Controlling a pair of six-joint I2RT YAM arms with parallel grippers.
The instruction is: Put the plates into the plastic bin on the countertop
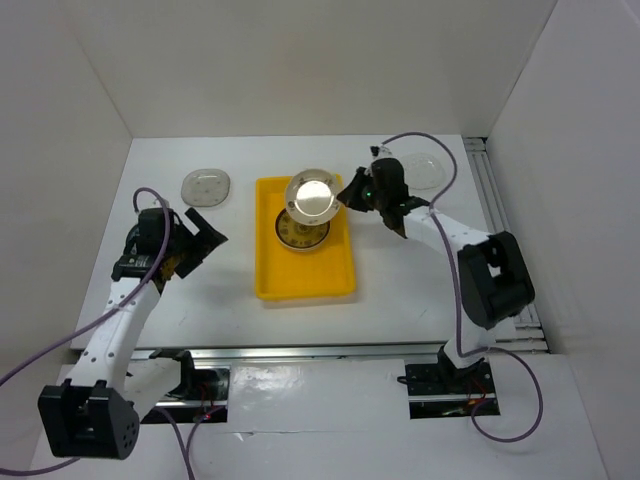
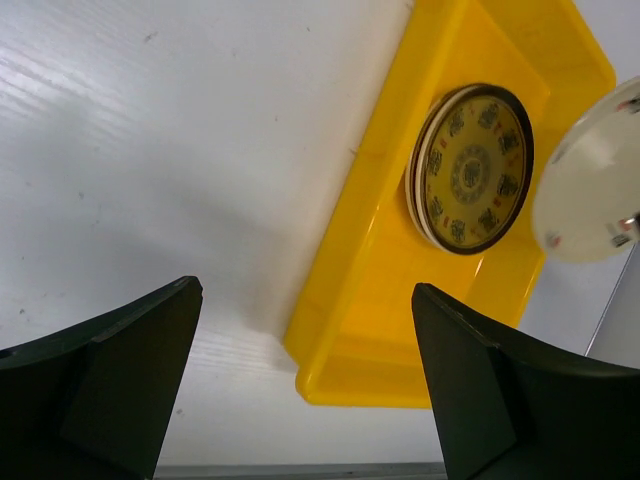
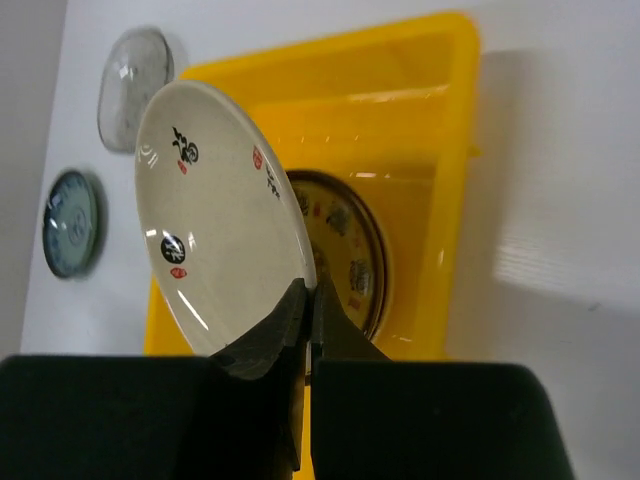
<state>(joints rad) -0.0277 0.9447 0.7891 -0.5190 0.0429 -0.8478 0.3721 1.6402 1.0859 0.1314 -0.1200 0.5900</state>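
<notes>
Countertop (image 1: pixel 200 295): flat matte white with a faint grain, white walls around it.
Right claw (image 1: pixel 345 195): clenched on the near rim of a cream plate (image 1: pixel 311 198), its dark fingers pinching the edge.
Cream plate: round and glossy, with dark and red marks. It is tilted and reaches out from the right claw above the plastic bin (image 1: pixel 305 278).
Plastic bin: bright yellow, smooth, a shallow rectangle with a raised rim, lying below and ahead of the right claw.
Brown-gold plates (image 1: pixel 300 240): round patterned stack lying flat in the bin, under the held plate.
Left claw (image 1: pixel 205 235): released and empty, fingers spread wide over bare countertop, with the bin just ahead.
White-grey plate (image 1: pixel 206 186): on the countertop beyond the left claw.
Clear glass plate (image 1: pixel 425 168): on the countertop to the right of the right claw.
</notes>
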